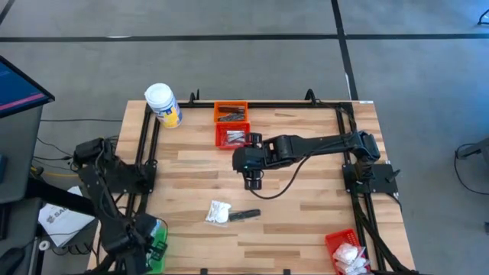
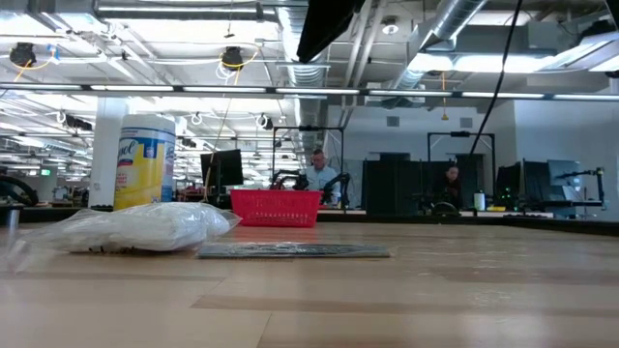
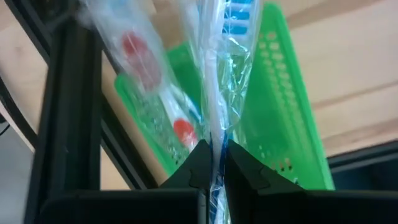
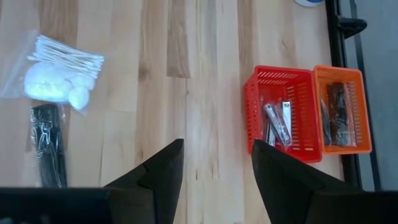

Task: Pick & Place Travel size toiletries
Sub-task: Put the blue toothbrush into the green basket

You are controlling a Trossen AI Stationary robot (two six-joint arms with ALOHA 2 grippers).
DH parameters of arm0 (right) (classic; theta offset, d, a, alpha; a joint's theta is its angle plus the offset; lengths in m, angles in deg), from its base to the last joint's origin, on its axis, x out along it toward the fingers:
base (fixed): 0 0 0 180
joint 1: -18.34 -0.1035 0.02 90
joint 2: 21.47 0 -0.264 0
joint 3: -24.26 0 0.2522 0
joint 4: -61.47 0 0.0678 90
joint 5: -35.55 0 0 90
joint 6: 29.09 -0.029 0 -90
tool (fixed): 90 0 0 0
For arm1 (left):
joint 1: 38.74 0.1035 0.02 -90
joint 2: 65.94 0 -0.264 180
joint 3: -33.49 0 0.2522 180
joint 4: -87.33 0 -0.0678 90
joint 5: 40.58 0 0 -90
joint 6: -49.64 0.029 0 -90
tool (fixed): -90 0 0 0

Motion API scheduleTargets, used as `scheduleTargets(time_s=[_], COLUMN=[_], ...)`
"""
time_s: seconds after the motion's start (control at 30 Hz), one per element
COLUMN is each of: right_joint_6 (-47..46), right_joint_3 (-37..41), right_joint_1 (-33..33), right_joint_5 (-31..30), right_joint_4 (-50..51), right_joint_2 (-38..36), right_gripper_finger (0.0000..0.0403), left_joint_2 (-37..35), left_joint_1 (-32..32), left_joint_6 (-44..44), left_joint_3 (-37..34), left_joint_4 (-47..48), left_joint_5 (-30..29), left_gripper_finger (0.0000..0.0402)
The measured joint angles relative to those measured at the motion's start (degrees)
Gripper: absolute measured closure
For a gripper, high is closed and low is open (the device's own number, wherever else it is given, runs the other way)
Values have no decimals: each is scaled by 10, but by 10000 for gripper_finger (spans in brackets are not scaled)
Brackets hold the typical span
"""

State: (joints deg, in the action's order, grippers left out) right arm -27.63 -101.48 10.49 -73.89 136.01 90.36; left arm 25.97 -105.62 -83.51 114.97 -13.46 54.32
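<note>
My left gripper is at the table's near left corner, pointing down over a green basket, shut on a clear-wrapped toothbrush with a blue and white head. A second wrapped brush with red marks lies in that basket. My right gripper hangs open over mid-table with nothing between its fingers. A clear bag of cotton swabs and pads and a dark slim item lie flat on the wood. My left gripper pinches the wrapped toothbrush at its thin handle part between its two fingers. The fingers come from above, pointing down, and the brush runs on past the fingertips toward the green basket. Whether its head end rests in the basket, I cannot tell.
A red basket and an orange basket holding small items stand at the far middle. A big white jar with a yellow label is at the far left. Another red basket with white packets sits at the near right corner.
</note>
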Motion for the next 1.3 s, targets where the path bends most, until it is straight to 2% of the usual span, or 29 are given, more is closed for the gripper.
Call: scheduleTargets(time_s=[0.2,0.47,0.67,0.83,1.03,1.17,1.23,1.3], right_joint_6=[0,-4,-4,-4,-4,-4,-4,-4], right_joint_3=[0,0,0,0,0,0,0,0], right_joint_1=[2,1,1,1,1,1,1,1], right_joint_5=[0,0,0,0,0,0,0,0], right_joint_4=[-2,-2,-2,-2,-3,-4,-4,-4], right_joint_2=[0,0,0,0,0,0,0,0], right_gripper_finger=[217,223,219,217,221,223,221,220], left_joint_2=[36,39,39,36,-5,-20,-22,-22], left_joint_1=[-4,-5,-7,-8,2,13,22,32], left_joint_6=[2,5,11,16,24,30,48,72], left_joint_3=[18,18,18,18,18,18,18,18], left_joint_4=[-2,-2,5,7,8,9,8,6], left_joint_5=[-7,-5,-5,-5,-20,-9,7,27], left_gripper_finger=[389,367,323,264,210,225,254,300])
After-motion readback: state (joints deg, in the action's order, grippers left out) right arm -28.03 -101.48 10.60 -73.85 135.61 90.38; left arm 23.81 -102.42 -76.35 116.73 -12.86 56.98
